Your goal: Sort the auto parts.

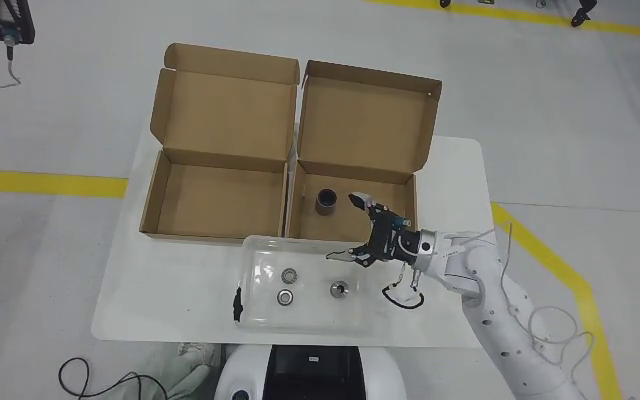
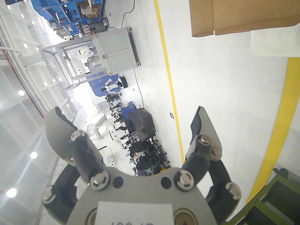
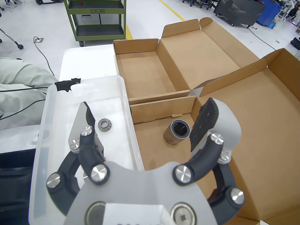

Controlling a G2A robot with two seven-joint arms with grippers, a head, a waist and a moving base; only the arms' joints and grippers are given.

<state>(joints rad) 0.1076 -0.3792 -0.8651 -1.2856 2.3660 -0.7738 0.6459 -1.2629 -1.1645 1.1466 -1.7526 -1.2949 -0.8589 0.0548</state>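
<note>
So, the right gripper [image 1: 347,229] hangs over the seam between the clear plastic tray [image 1: 310,318] and the right-hand open cardboard box [image 1: 365,120], jaws spread wide with nothing in them. That box holds one short brown cylindrical sleeve with a metal bore [image 1: 326,201], standing on end. The left-hand open cardboard box [image 1: 215,200] beside it has no parts in it. Three small silver metal bearings [image 1: 287,296] sit in the tray at the front of the white table [image 1: 130,300].

My guess is the next pick is the bearing nearest the gripper [image 1: 338,290]. To do that well, I'd swing back over the tray and come straight down so one finger lands on each side of the ring. I'd stay clear of the tray wall and only close once the pads are low enough to catch the ring's sides. It's small and probably slippery, so a skewed grab could flick it away.

The left gripper [image 2: 127,118] is off to the side, pointing out at the room, jaws apart and empty too.

As for writing, there's a white paper label [image 3: 133,214] on the right gripper's mount, but it's cut off, so I can't read it. The green metal cart [image 3: 93,8] behind the table has a small lettered plate. The black tape patch [image 3: 66,84] on the tray rim is blank.
</note>
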